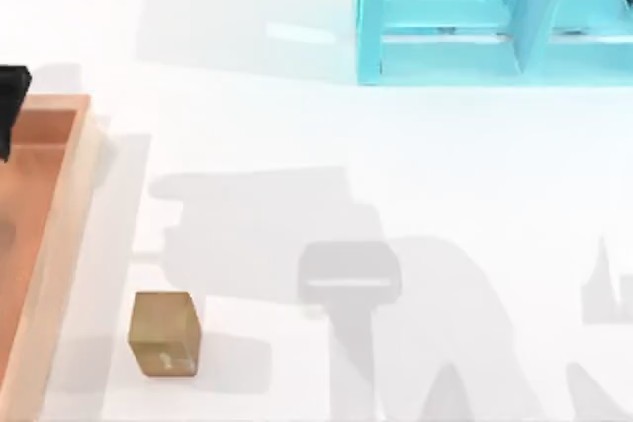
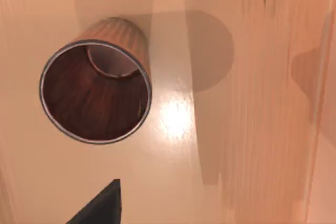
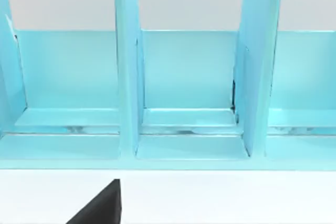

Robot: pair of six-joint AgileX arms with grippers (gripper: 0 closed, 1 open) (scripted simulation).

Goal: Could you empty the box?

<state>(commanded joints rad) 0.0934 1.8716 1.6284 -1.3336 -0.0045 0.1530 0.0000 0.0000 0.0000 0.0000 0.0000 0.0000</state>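
The left tool (image 1: 10,111) hovers over the box (image 1: 69,195); whether its fingers are spread I cannot tell. Below it a wooden cup (image 2: 97,93) stands upright on the box floor. An off-centre descent could topple the cup.

A plain white table (image 1: 297,126) carries everything here. Along its left edge sits a large, shallow, open-topped wooden box (image 1: 61,234) with a light tan rim and a reddish-orange floor. On that floor stands a round wood-grain cup (image 2: 97,90) with a dark brown inside, just beyond the dark fingertip (image 2: 100,205) that shows in the left wrist view. Just beside the box's right wall, on the bare white surface, rests a small tan-olive cube block (image 1: 164,333), apart from the box. At the far side of the table, towards the right, stands a cyan shelf unit (image 1: 475,17) with upright dividers, facing the dark fingertip (image 3: 100,205) in the right wrist view.
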